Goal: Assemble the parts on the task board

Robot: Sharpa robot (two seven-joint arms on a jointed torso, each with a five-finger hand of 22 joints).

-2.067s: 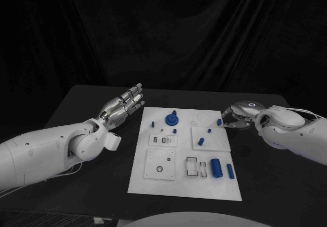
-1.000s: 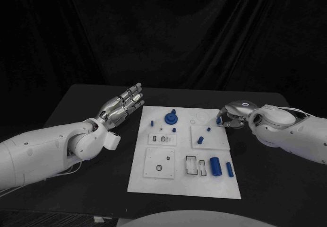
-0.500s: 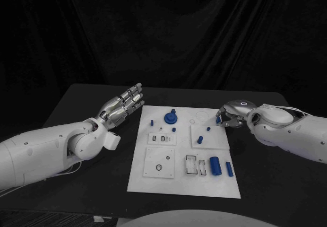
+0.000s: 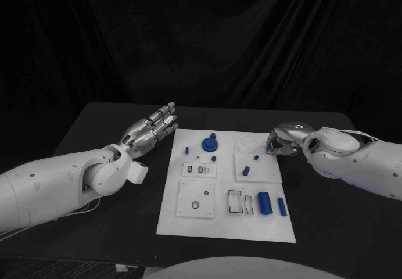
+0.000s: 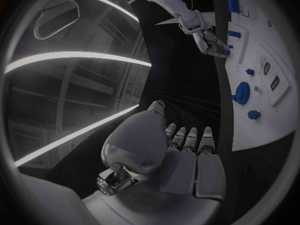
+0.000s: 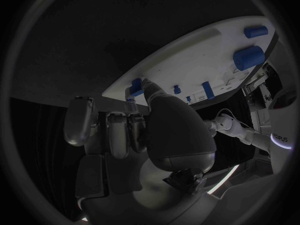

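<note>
the white task board (image 4: 189, 224) lies flat in the middle of the black table (image 4: 100, 125), a smooth rectangular plate with raised square panels and shallow cut-out slots. toward its 5 o'clock corner a thick blue cylinder (image 4: 265, 203) and a slimmer blue rod (image 4: 282, 207) lie side by side, just right of two narrow slots whose contents are too small to make out. near 12 o'clock a round blue knob (image 4: 210, 143) stands upright; a short blue peg (image 4: 246, 171) lies on the panel to its lower right.

the right hand (image 4: 282, 143) sits at the board's 2 o'clock edge, fingers curled in — its wrist view shows a small blue part (image 6: 135, 87) at the fingertips (image 6: 149, 86) right on the board's rim, though whether it is pinched or merely touched i cannot tell; in the head view it shows at the fingertips too.

the left hand (image 4: 151, 131) hovers off the board's 10 o'clock side, silver metal fingers straight and pressed together, holding nothing.
</note>
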